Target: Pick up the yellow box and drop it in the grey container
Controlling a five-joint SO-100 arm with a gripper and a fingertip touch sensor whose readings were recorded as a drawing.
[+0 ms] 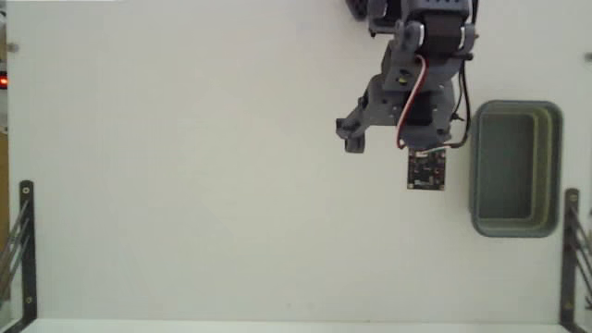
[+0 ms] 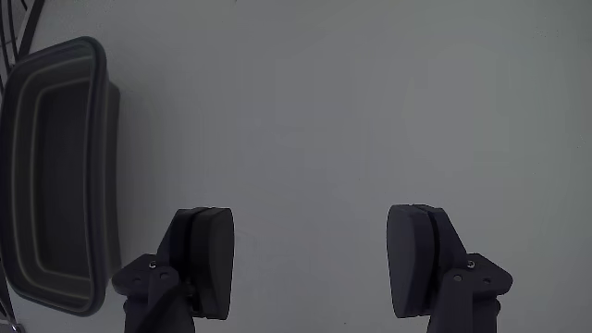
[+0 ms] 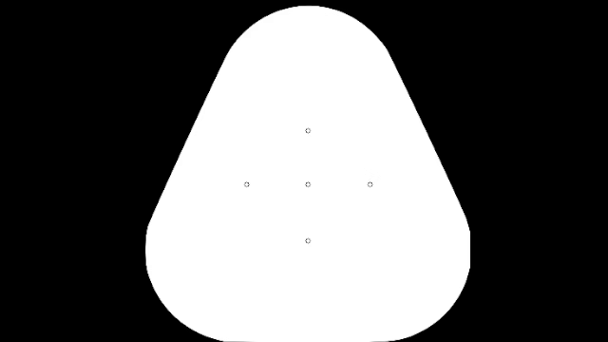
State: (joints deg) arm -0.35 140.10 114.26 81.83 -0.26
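- Currently the arm point(image 1: 416, 79) reaches down from the top edge of the fixed view, over the white table point(image 1: 185, 185), just left of the container point(image 1: 516, 168).
- Gripper point(image 2: 310, 264): jaws spread wide in the wrist view, the two dark pads point(image 2: 215, 259) well apart with only bare table between them. Nothing held.
- In the fixed view the gripper point(image 1: 370, 134) points toward lower left; its fingertips are hard to separate there.
- Small dark camera board point(image 1: 426, 169) hangs at the wrist, on red and black wires, between arm and container.
- Container: grey-green tub, rounded corners, thick rim, near the right edge of the fixed view. In the wrist view it sits at far left point(image 2: 55, 176), long side vertical, partly cut by the frame edge.
- Container interior looks bare in both views, though shaded.
- Box: I cannot find it in either view; its place cannot be told.
- Black metal brackets point(image 1: 23, 245) stand at the table's lower left and lower right corners in the fixed view.
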